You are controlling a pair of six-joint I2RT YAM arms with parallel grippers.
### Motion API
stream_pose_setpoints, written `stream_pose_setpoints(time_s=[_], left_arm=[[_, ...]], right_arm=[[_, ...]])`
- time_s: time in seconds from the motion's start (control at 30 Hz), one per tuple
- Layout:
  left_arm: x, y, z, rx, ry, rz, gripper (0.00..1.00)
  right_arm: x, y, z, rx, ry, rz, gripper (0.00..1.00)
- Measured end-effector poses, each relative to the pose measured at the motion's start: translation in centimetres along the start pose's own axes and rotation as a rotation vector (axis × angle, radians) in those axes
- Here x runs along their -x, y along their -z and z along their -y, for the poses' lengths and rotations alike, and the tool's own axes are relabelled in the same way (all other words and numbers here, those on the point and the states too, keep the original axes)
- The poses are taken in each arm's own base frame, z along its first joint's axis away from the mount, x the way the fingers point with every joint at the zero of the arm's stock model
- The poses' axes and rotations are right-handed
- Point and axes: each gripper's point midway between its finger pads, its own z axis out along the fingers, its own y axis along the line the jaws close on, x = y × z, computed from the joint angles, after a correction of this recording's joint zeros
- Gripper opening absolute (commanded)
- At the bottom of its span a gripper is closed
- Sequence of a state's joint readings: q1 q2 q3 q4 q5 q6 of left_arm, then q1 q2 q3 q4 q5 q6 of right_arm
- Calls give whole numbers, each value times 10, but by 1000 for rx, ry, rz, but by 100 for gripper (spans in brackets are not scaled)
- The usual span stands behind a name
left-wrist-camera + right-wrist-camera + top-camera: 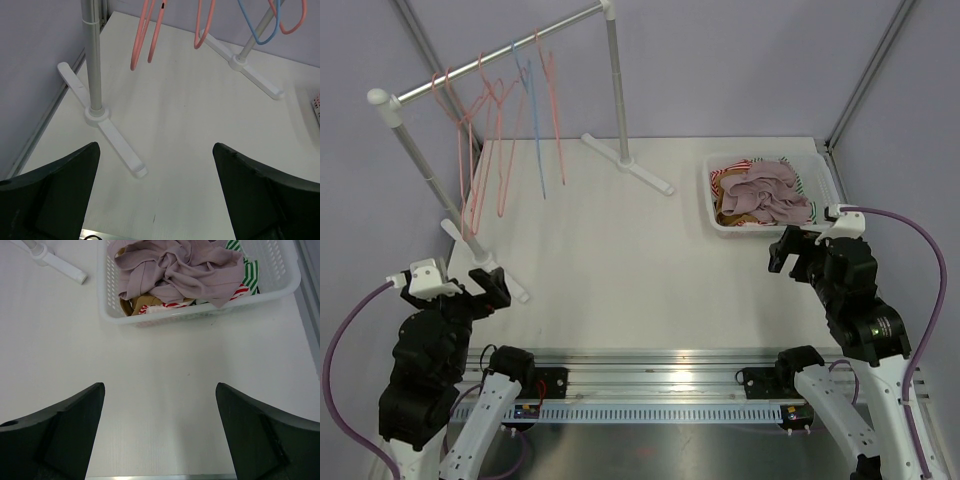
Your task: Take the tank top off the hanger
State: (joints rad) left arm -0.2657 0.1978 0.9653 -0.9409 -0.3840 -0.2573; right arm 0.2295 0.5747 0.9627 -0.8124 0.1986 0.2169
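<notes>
Several bare hangers, pink [480, 150] and one blue [532, 120], hang on the rail [500, 62] at the back left; their lower loops show in the left wrist view [145, 35]. No garment hangs on any of them. A mauve garment [765, 192] lies crumpled on top of other clothes in the white basket [720, 225], also in the right wrist view [175, 267]; I cannot tell if it is the tank top. My left gripper [485, 287] is open and empty near the rack's foot. My right gripper [790, 255] is open and empty just in front of the basket.
The rack stands on two white T-shaped feet, one at the near left [102, 130] and one at the back centre [625, 165]. Striped red, green and tan clothes [150, 304] fill the basket. Enclosure walls and frame posts [875, 70] bound the table.
</notes>
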Motion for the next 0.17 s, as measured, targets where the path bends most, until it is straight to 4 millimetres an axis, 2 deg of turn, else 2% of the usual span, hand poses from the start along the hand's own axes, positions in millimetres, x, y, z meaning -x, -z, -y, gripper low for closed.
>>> stream_pose_setpoints(time_s=[0.17], left_arm=[[1,-2,2,-10,4,8,99]], right_arm=[[0,0,-1,8,0,-3,100]])
